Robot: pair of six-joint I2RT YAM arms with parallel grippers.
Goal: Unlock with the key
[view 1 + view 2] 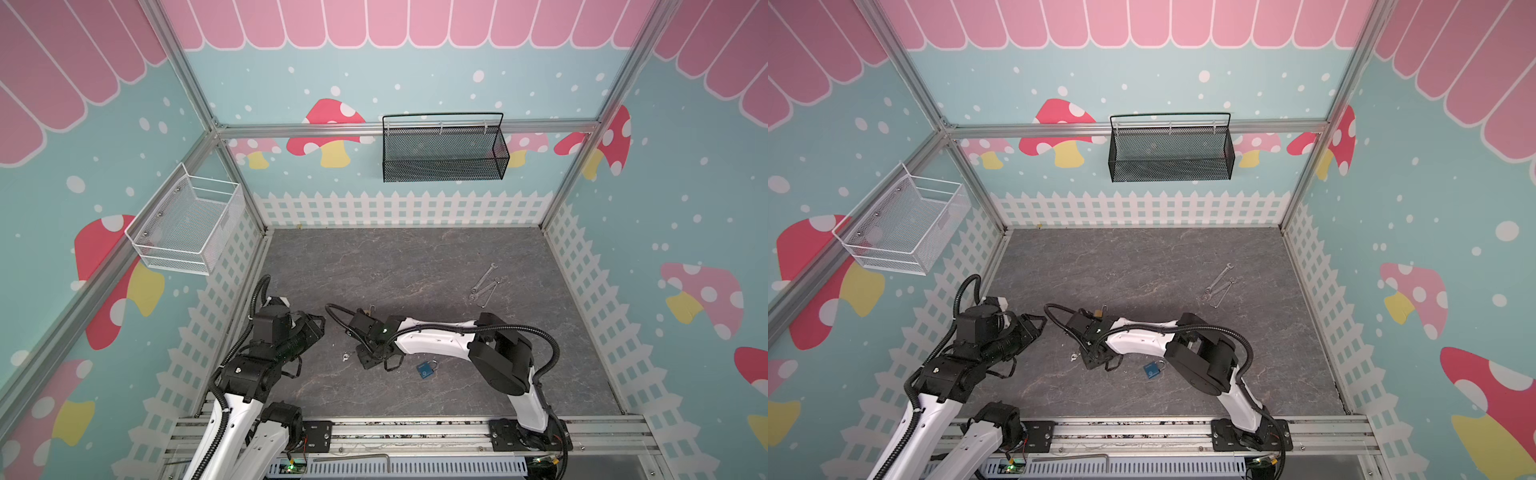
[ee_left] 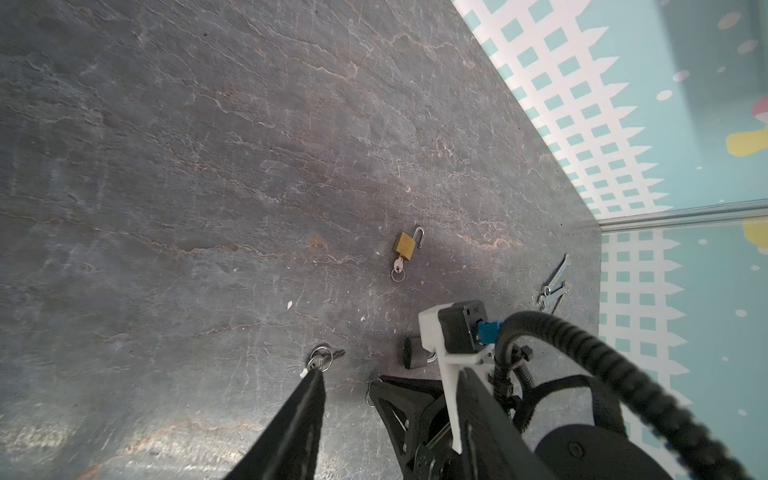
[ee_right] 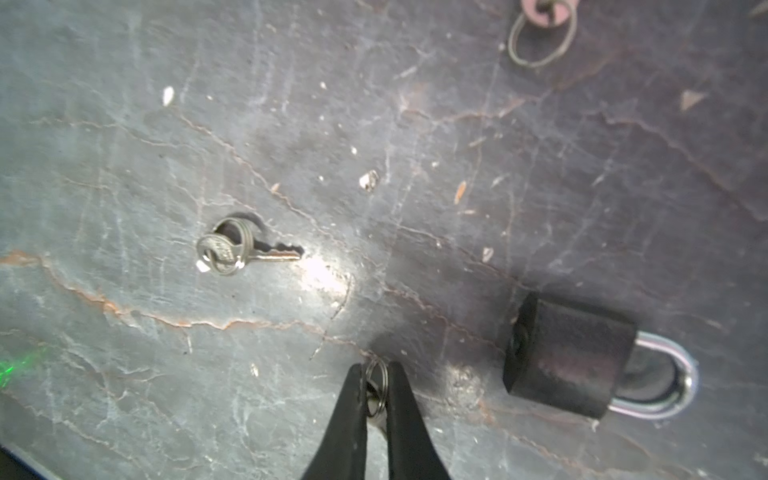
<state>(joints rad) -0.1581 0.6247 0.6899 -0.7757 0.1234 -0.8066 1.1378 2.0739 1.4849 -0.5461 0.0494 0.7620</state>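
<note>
Right gripper (image 3: pixel 375 368) is clenched on a key ring (image 3: pixel 372 403) just beside the shut black padlock (image 3: pixel 569 357), key not yet inserted; left gripper is part open and empty.

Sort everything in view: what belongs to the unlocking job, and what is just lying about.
Job: key ring pinched in right hand; black padlock; loose key; blue padlock; brass padlock, shackle open, key in it.
Lying about: wrenches; black basket; white basket.

Grey tabletop (image 1: pixel 415 266), brass padlock (image 2: pixel 405 245), black padlock (image 3: pixel 569 359), blue padlock (image 1: pixel 425 369), loose key (image 3: pixel 232 248), wrenches (image 1: pixel 484 284)
</note>
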